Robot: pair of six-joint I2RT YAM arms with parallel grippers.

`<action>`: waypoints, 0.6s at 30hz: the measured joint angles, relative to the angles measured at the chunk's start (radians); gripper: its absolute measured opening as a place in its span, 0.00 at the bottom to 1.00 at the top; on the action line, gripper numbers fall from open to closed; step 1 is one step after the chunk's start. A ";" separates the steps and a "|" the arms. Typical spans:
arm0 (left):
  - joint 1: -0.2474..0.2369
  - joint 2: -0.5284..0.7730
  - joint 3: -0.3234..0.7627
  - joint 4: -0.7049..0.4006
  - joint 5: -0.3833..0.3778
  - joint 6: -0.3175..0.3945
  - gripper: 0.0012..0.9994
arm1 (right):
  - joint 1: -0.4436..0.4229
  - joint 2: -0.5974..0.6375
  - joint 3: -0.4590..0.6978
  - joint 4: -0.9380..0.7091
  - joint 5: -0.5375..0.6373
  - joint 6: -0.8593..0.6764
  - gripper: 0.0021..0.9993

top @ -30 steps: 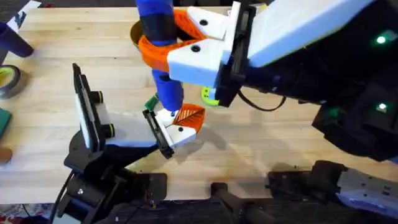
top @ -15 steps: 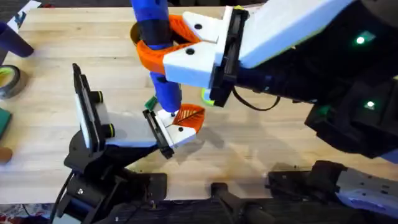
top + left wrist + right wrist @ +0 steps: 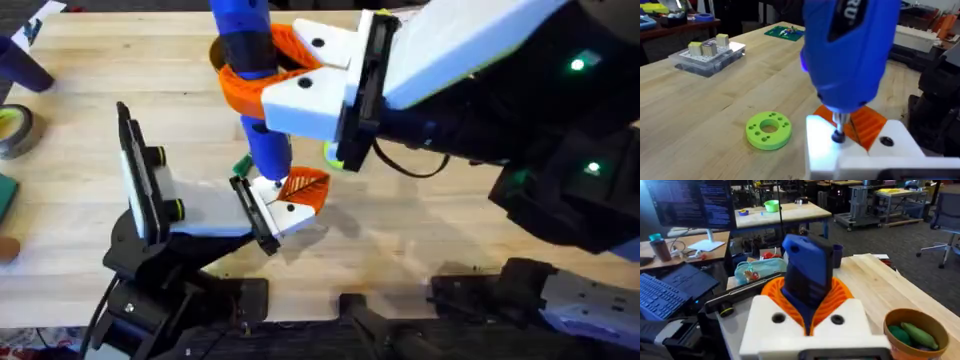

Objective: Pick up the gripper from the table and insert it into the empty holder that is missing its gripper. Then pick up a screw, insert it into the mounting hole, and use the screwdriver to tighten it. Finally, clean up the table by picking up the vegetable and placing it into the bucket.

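My right gripper [image 3: 252, 78], orange and white, is shut on the blue screwdriver [image 3: 264, 140], which stands almost upright. In the right wrist view the screwdriver [image 3: 807, 270] sits between the orange fingers [image 3: 840, 297]. Its metal tip [image 3: 839, 131] presses on a small dark screw head in the white block of the gripper [image 3: 292, 197]. That block, with its orange ribbed finger [image 3: 867, 124], sits against the holder [image 3: 256, 215], a black plate ending the white link from the lower left. A small green vegetable [image 3: 242, 165] peeks out beside the screwdriver. The bucket [image 3: 914, 316] holds plump green vegetables.
A lime-green ring [image 3: 333, 155] lies just right of the screwdriver in the overhead view, also seen as the ring [image 3: 768, 131] in the left wrist view. A clear parts box [image 3: 707, 55] and a green board [image 3: 785, 32] lie farther off. A tape roll [image 3: 12, 130] sits at the left edge.
Over the second, my right arm shifted slightly left with the screwdriver, its tip staying on the white block. Nothing has moved in the last half second.
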 joint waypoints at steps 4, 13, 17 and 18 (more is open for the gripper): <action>0.000 0.000 0.000 0.000 0.000 0.000 0.01 | 0.000 0.015 0.000 0.006 0.001 0.000 0.02; 0.000 0.000 0.000 0.000 0.000 -0.004 0.01 | 0.000 0.017 0.000 0.007 0.000 0.000 0.02; 0.000 0.000 0.000 0.000 0.000 -0.004 0.01 | 0.000 0.016 0.000 0.007 0.000 0.000 0.02; 0.000 0.000 0.000 0.000 0.000 -0.004 0.01 | 0.000 0.016 0.000 0.006 0.000 0.000 0.02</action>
